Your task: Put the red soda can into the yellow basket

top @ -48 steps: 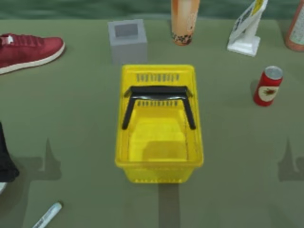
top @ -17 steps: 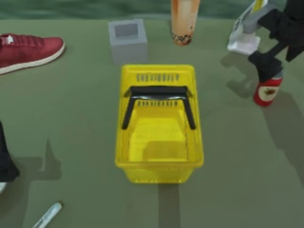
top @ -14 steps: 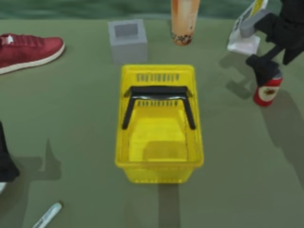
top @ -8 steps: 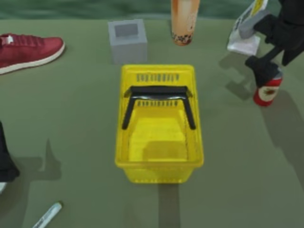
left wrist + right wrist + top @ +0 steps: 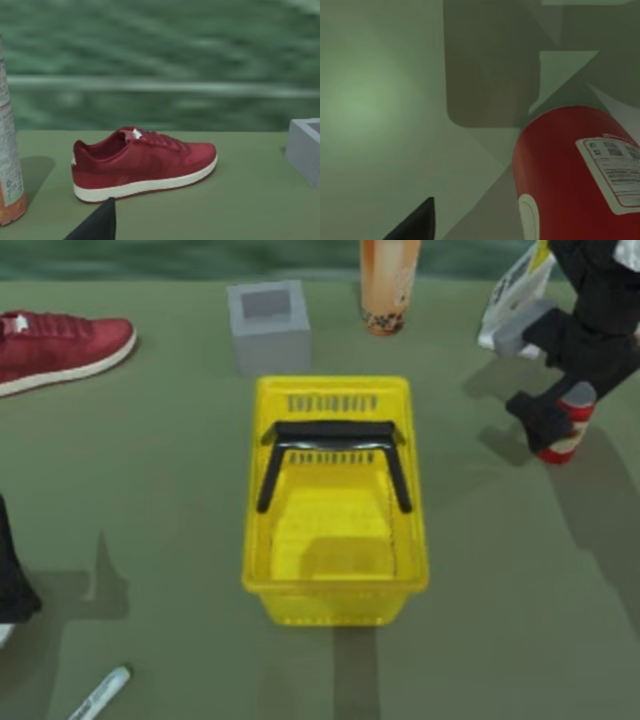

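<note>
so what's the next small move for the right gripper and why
Probably close the fingers on the can, then lift. In the top view the right gripper sits low against the can's side, and the can stands on the table at the right, apart from the basket. The right wrist view shows the can close up. Whether the grip is already closed can't be told. The left arm is parked at the left edge.

Matt table, plastic basket, glossy can under my right claw

The yellow basket [image 5: 335, 502] looks like smooth slotted plastic with a matt black handle [image 5: 333, 452]. The red soda can [image 5: 575, 175] is glossy, with a silvery metal top and a paper-like white label. My right gripper [image 5: 548, 420] is matt black. The red shoe [image 5: 142, 162] looks cloth with a pale rubbery sole; the table [image 5: 150, 490] is dull green.
</note>
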Motion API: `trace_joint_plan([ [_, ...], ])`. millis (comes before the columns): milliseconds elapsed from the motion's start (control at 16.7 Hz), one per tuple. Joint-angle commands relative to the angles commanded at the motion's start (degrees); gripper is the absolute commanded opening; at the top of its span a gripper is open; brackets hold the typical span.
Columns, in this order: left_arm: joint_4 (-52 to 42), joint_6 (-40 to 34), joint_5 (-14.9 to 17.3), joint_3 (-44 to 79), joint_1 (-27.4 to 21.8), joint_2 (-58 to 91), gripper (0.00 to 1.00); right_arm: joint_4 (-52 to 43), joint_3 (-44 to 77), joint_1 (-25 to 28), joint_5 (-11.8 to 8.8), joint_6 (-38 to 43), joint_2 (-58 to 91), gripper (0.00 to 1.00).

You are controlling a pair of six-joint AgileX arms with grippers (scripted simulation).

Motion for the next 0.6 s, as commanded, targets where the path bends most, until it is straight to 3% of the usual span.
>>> trace_joint_plan([
  [120,0.0,0.0,0.0,0.0,0.0,0.0,1.0,0.0,0.0,0.0,0.0,0.0,0.0,1.0],
  [600,0.0,0.0,0.0,0.0,0.0,0.0,1.0,0.0,0.0,0.0,0.0,0.0,0.0,0.4],
])
